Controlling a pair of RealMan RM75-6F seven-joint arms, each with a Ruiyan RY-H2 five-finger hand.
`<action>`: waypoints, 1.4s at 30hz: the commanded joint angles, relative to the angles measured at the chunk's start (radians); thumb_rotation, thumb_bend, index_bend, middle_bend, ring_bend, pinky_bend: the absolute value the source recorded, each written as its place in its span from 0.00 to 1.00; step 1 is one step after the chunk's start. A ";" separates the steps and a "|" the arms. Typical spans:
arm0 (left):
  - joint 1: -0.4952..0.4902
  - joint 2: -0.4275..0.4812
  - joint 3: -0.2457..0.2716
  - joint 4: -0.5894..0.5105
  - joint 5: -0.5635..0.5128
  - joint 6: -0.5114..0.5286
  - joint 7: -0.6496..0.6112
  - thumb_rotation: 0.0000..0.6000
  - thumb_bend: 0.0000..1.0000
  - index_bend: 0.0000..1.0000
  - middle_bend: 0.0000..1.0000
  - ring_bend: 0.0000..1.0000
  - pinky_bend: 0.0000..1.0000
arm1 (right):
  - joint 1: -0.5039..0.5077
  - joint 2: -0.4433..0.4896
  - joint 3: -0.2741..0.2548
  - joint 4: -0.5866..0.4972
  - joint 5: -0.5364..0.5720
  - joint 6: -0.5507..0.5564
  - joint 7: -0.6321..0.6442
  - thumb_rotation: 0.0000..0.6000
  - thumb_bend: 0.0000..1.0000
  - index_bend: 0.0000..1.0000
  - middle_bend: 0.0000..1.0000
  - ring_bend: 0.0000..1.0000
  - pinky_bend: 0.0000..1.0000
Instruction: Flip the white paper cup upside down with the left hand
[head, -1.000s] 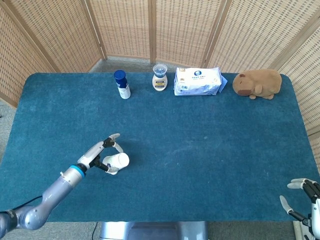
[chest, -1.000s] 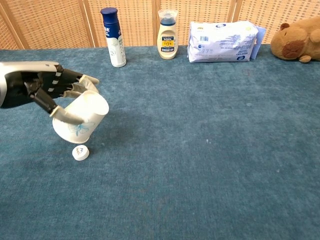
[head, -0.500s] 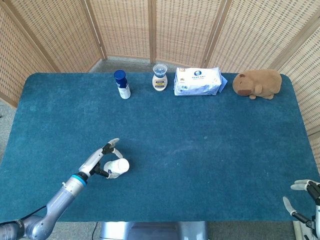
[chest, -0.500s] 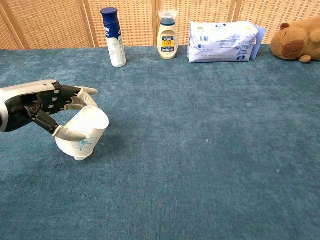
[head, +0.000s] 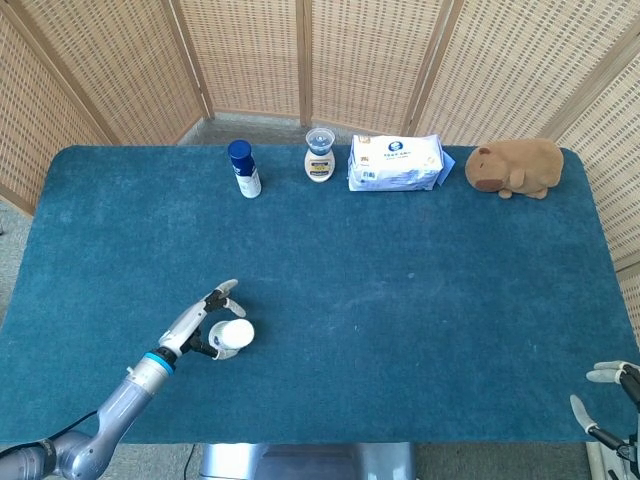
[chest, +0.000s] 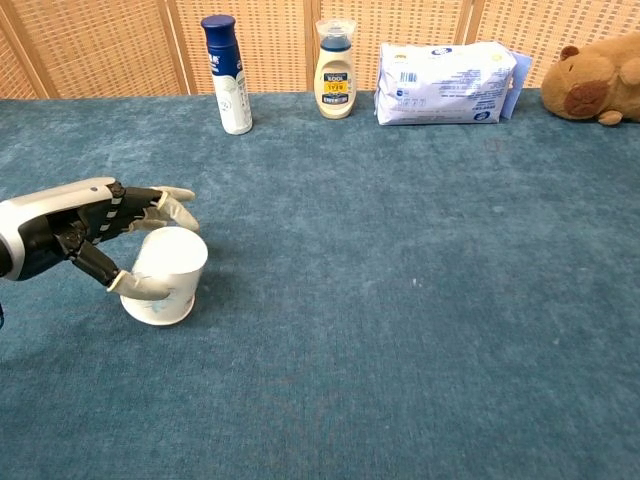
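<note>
The white paper cup (chest: 168, 272) stands on the blue table (chest: 400, 300) at the front left, wide end down and closed base up. A faint blue print shows on its side. My left hand (chest: 98, 232) reaches in from the left and still holds the cup, thumb against its near side and fingers behind its far side. From above, the cup (head: 236, 333) sits just right of the left hand (head: 203, 318). My right hand (head: 608, 392) hangs off the table's front right corner, fingers apart and holding nothing.
Along the back edge stand a blue-capped spray bottle (head: 243, 168), a cream bottle (head: 319, 155), a pack of wipes (head: 396, 163) and a brown plush animal (head: 516, 167).
The left hand has lowered the tilted cup and set it mouth down on the table. A small white cap that lay under it is now covered. The right hand stayed at about the same height.
</note>
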 joint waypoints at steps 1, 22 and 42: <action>0.008 0.007 0.009 0.003 0.024 0.039 0.023 1.00 0.01 0.24 0.00 0.00 0.02 | -0.003 0.003 0.001 -0.002 -0.002 0.007 0.004 0.88 0.31 0.46 0.42 0.34 0.35; 0.085 0.315 0.073 -0.302 0.073 0.178 0.159 1.00 0.13 0.02 0.00 0.00 0.02 | 0.011 0.036 0.003 -0.048 0.002 -0.026 -0.042 0.88 0.31 0.46 0.42 0.34 0.34; 0.418 0.478 0.293 -0.368 0.376 0.657 0.330 1.00 0.15 0.05 0.00 0.00 0.02 | 0.093 0.057 0.004 -0.143 -0.005 -0.163 -0.211 0.88 0.31 0.46 0.41 0.32 0.31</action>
